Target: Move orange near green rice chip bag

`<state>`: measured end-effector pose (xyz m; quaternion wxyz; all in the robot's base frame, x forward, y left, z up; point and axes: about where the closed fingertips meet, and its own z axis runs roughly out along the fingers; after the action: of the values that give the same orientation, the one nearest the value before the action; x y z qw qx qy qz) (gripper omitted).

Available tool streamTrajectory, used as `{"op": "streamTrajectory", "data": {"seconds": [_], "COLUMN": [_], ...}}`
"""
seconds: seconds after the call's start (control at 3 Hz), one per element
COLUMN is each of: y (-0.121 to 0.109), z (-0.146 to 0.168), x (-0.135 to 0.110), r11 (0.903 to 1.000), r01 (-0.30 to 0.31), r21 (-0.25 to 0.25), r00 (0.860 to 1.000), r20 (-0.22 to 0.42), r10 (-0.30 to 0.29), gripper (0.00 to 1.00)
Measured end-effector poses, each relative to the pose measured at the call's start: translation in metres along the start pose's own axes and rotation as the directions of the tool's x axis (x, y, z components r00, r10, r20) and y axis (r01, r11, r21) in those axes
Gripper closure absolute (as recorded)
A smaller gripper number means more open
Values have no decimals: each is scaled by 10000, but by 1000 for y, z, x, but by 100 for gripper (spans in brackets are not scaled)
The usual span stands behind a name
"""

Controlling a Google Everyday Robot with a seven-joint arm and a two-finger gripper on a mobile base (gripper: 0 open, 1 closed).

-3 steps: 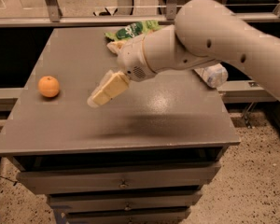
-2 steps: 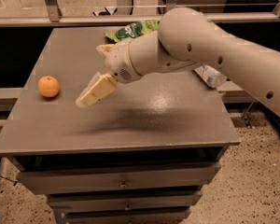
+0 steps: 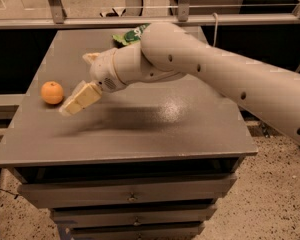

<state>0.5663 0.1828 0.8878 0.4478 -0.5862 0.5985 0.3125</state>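
Observation:
The orange [image 3: 52,92] is a small round bright-orange fruit near the left edge of the grey table [image 3: 155,134]. My gripper [image 3: 76,102] hangs just right of the orange and slightly nearer the camera, a small gap away, its cream fingers pointing down-left. The green rice chip bag [image 3: 128,36] lies at the table's far edge, mostly hidden behind my arm; only its left part shows.
My thick cream arm [image 3: 215,79] crosses the table from the right and covers its far right part. A metal rail [image 3: 90,21] runs behind the table. Drawers [image 3: 130,196] sit below the table's front edge.
My gripper has moved left across the table, from the middle to close beside the orange. The orange has not moved. The arm now hides more of the bag.

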Motion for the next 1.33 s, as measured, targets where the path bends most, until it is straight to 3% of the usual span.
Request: {"op": "streamTrajectory", "data": {"seconds": [0.67, 1.33], "y": [-9, -6], "z": [51, 70], "x": [8, 14], "r11": [9982, 9953], "r01": [-504, -852], "r21": [-336, -456], "r00": [9979, 9941], "r20": [397, 641], "r10": [517, 880], "gripper": [0, 41]}}
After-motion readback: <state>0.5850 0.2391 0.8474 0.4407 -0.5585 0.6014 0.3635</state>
